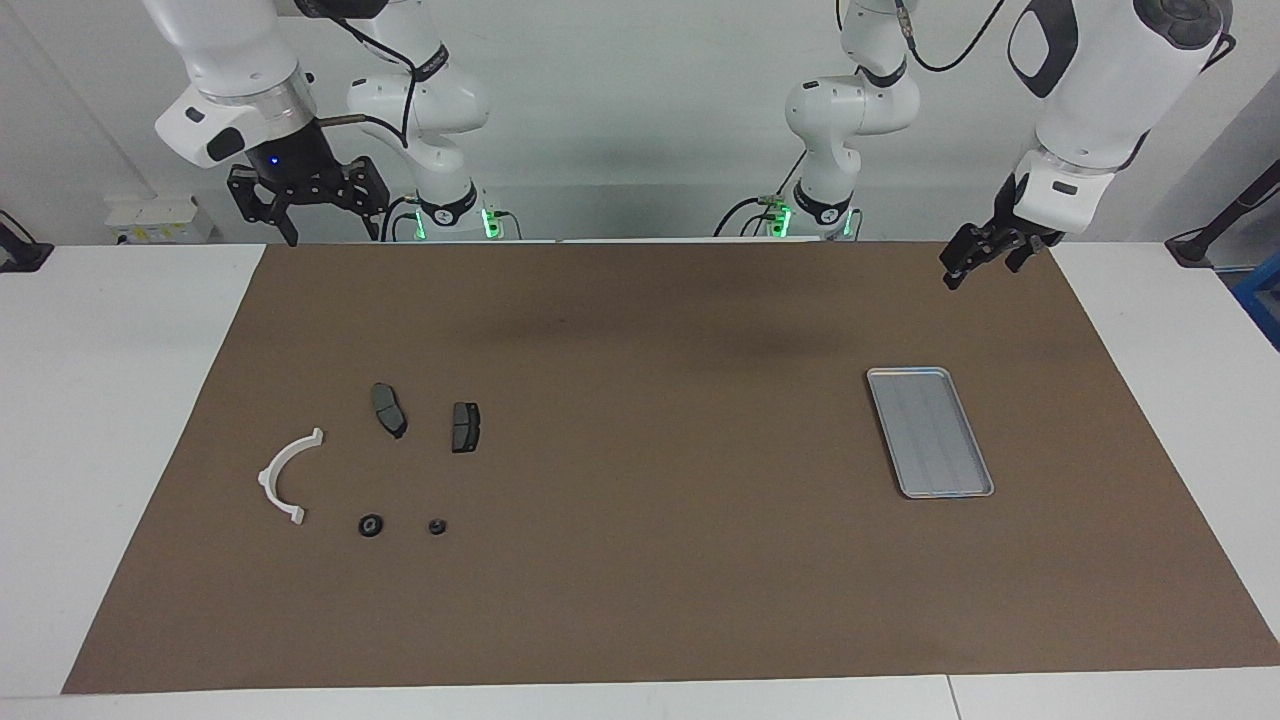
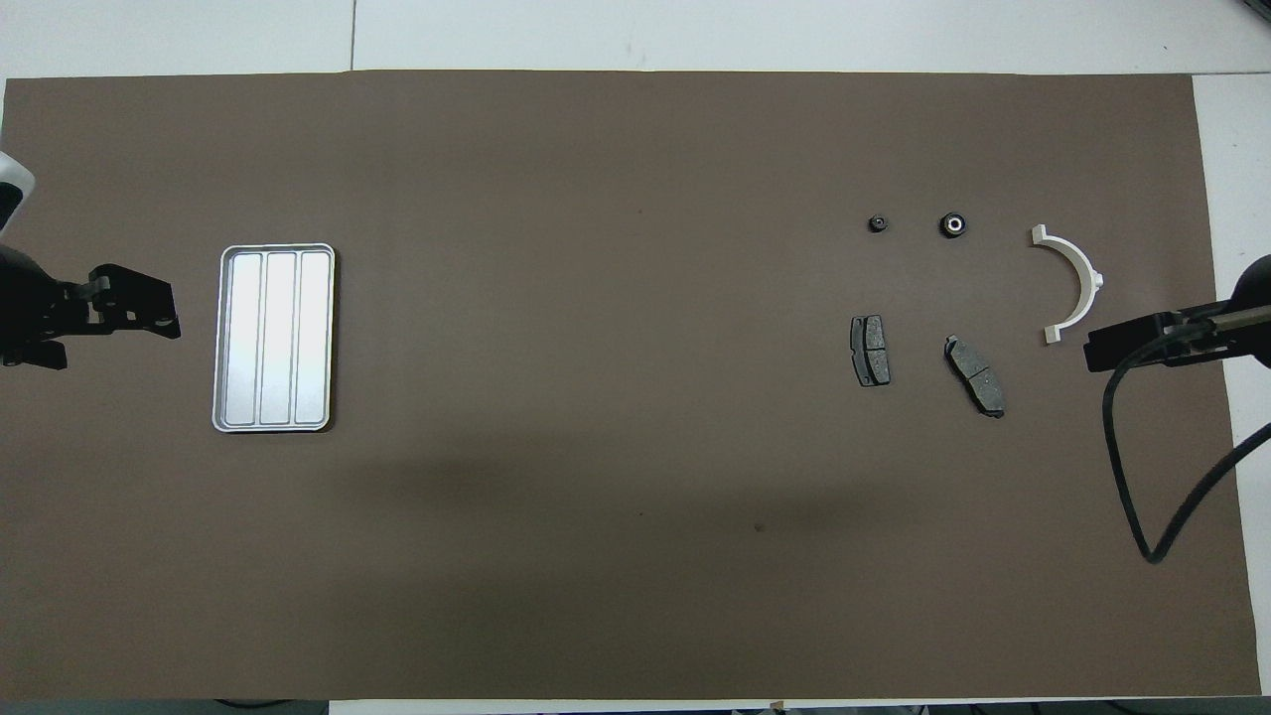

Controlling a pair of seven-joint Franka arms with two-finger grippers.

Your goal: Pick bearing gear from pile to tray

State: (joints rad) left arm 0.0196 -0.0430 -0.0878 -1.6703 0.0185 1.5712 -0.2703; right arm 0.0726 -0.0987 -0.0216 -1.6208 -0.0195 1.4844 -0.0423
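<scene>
My right gripper hangs high over the mat, at the right arm's end, with nothing between its spread fingers. My left gripper hangs in the air over the brown mat at the left arm's end, jaws wide apart and empty too. Both my arms wait clear of the parts.

The first things lying on the mat are two dark brake pads, side by side with a gap between them, toward the right arm's end; the second pad lies a little nearer the table's middle. The tray lies about level with them but well apart, at the left arm's end, flat on the mat, and I see nothing in it.

Farther out, a white bracket curves beside the pads, toward the mat's edge, touching neither. Farthest from me sit two small black round pieces: the larger one, with a pale centre, lies just beside the bracket's end, and the smaller one lies near it, apart from it.
</scene>
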